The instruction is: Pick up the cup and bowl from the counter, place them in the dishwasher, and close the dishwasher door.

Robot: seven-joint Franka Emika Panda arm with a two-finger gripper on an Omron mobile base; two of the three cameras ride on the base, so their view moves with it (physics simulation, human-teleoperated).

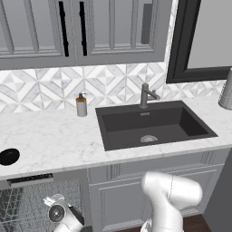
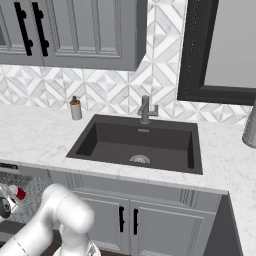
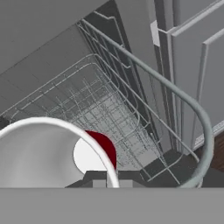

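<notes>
Grey dishwasher [image 3: 109, 109] racks lie beneath the tool [image 3: 107, 177] clamped on the cup [image 3: 57, 153].

Two base cameras look forward and down at the dark sink [image 1: 154, 124] — the left base view from the sink's left, the right base view from its right. Both share the sink, its faucet [image 2: 145, 110] and the counter [image 1: 50, 138]. The hand view sits very near the dishwasher [image 3: 109, 109] rack — left of the sink.
</notes>
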